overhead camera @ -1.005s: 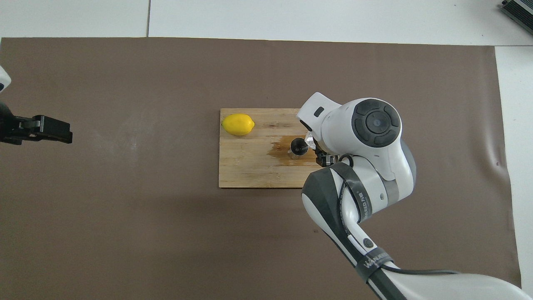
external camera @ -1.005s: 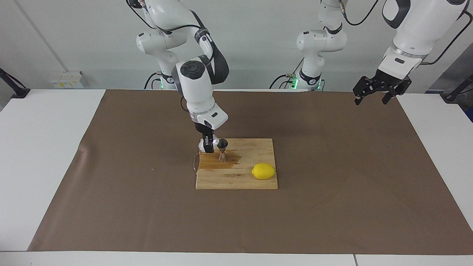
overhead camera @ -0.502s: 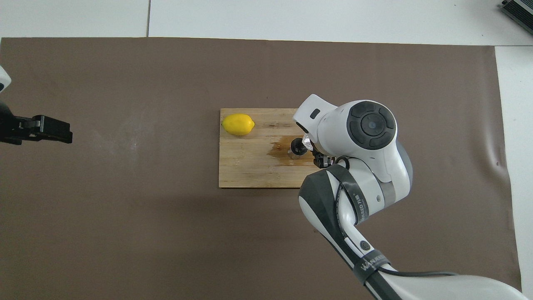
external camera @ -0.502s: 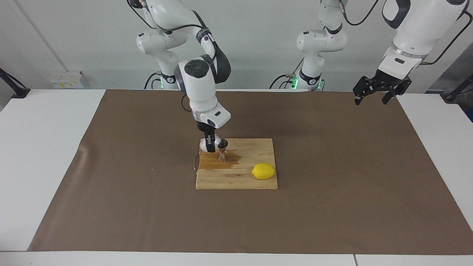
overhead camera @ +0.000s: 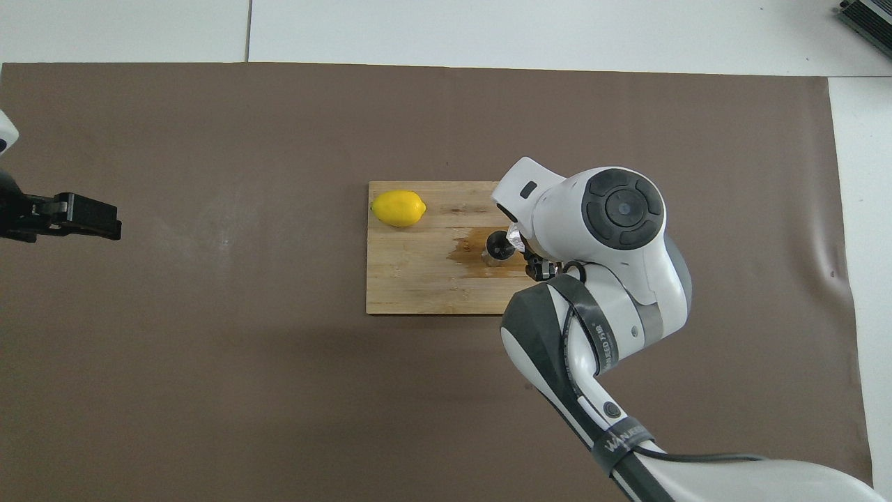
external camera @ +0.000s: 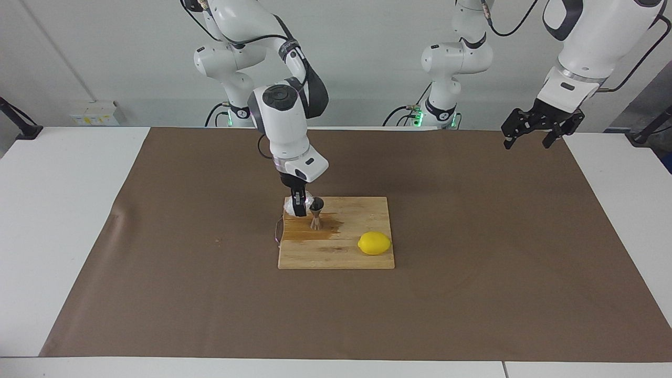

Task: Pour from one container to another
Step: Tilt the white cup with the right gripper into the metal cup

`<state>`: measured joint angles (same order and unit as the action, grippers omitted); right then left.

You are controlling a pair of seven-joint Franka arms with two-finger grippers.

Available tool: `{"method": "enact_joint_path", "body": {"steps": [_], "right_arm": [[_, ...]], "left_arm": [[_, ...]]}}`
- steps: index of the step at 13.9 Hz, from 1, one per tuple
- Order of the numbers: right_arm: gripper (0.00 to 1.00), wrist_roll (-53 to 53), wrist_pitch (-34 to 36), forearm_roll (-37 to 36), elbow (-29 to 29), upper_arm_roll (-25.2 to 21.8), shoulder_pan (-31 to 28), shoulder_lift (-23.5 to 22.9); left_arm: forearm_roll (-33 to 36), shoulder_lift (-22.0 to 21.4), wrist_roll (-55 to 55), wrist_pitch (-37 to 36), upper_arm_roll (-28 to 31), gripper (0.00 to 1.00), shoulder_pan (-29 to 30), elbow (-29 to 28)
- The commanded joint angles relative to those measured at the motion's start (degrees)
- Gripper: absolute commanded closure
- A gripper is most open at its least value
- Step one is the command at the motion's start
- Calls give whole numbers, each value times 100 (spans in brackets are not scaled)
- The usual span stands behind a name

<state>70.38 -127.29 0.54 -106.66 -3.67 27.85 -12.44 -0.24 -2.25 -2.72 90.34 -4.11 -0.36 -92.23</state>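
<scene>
Two views, both showing small changes over the last second.

Facing view: the right gripper (external camera: 299, 206) hangs over the board (external camera: 367, 260) at the corner nearest the right arm's base, clenched on the cup (external camera: 290, 205), which shows as a whitish lump around the black fingers. The jigger (external camera: 316, 214) stands upright just beside it, on a dark wet patch (external camera: 307, 232) that spreads over the wood. Over the last second the arm has shifted only a little, keeping the cup up against the jigger's rim, and in the last half second it has barely moved. I judge the pour to be at or near its tilted end. The stain suggests liquid has missed or overflowed. The lemon (external camera: 374, 243) lies untouched at the board's other end. The left gripper (external camera: 534, 127) waits in the air, over the cloth (external camera: 157, 273) at its own arm's end, jaws released.

Overhead view: the right arm's wrist covers most of the cup; only a glinting sliver (overhead camera: 516, 240) shows, touching the jigger's dark mouth (overhead camera: 497, 245). The wrist has shifted slightly toward the jigger.
</scene>
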Motion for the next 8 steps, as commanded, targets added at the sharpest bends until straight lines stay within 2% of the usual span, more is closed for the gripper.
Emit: {"method": "enact_joint_path", "body": {"steps": [1,3,8], "right_arm": [[52,-129,-103,-54,-127,24,-69,119],[52,-138,-94,-36,-119,33,-78,110],[52,-24,-103,946,-101,24,-262,188]], "left_arm": [[59,-162,-62,116,-10,0,27,-199],[50,-153,-62,116,-19,0,27,-198],[59,-162,-62,116,-10,0,27,-199]]}}
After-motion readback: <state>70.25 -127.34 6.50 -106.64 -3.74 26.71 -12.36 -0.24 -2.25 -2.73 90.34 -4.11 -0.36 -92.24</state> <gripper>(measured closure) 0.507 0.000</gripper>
